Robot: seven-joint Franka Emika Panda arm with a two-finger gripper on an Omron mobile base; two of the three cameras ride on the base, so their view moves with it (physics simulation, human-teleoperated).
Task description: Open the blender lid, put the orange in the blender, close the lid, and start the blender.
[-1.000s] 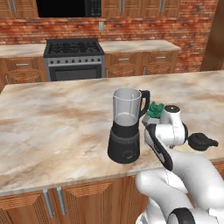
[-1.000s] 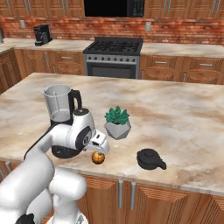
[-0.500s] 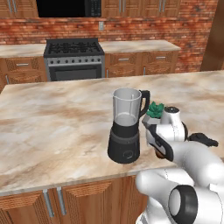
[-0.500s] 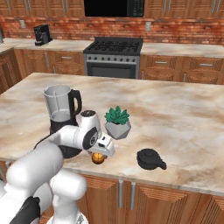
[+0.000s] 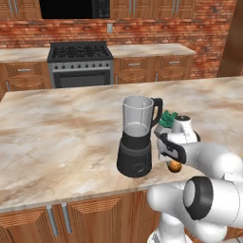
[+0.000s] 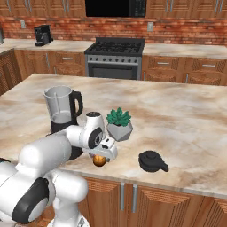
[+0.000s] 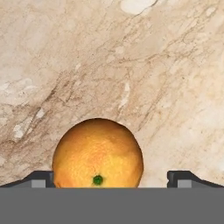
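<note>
Right, the gripper is down low over the marble counter with its jaws spread wide, and the orange sits on the stone between the two dark fingertips, nearer the left one in the hand view, with clear marble showing before the other tip (whether that near tip actually touches the fruit is hard to call). From the right base view, the orange peeks out just under the white hand, close to the counter's front edge. Beside it stands the blender, black base, clear grey jar, handle to the side, and its top is uncovered. The blender lid lies on the counter well off to the right, apart from everything else. Behind the hand sits a green succulent in its grey faceted pot, between the blender and the lid. Nothing is being held at this moment.
</note>
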